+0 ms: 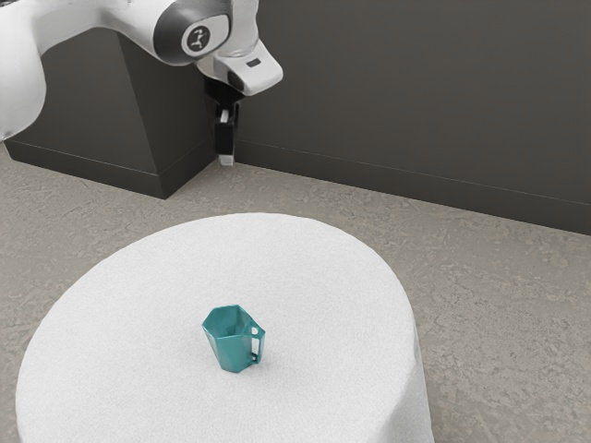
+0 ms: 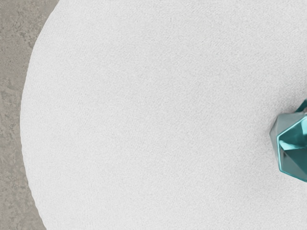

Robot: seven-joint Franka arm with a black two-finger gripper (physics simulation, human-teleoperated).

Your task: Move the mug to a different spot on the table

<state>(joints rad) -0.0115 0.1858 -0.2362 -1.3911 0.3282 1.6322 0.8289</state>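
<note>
A teal faceted mug (image 1: 234, 339) stands upright on the round white table (image 1: 138, 314), a little toward the front, with its handle facing the exterior view's right. My black gripper (image 1: 225, 161) hangs pointing down, high above the table's far edge and well away from the mug, with nothing in it. In the wrist view the mug (image 2: 292, 146) shows from above on the white tabletop (image 2: 144, 120), off to one side of my hand.
The table's curved rim drops to a grey speckled floor (image 1: 499, 277) all around. A dark wall and a dark block (image 1: 138, 120) stand behind the arm. White tabletop spreads around the mug on every side.
</note>
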